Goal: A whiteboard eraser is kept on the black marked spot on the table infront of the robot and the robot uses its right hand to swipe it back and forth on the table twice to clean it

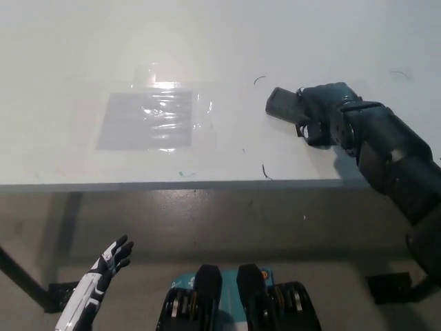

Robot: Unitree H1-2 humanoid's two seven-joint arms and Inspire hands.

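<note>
Now the eraser (283,104) is held by the right hand (322,110) on the table (220,41).
Fingers are clamped on it — the left hand (110,261), fingers apart, is hung low at the near left.

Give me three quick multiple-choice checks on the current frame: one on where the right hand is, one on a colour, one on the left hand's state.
1. Where is the right hand?
A. Over the table, right of the taped patch
B. Below the table edge
C. On the taped patch

2. What colour is the eraser in the right hand?
A. White
B. Dark grey to black
C. Red

3. What is the left hand doing?
A. Holding the eraser
B. Pressing on the table
C. Hanging open below the table edge

Answers:
1 A: the black arm reaches in from the right and the hand sits over the table, clear of the shiny patch.
2 B: the block at the hand's tip is dark.
3 C: its fingers are spread and hold nothing, at lower left.
</note>
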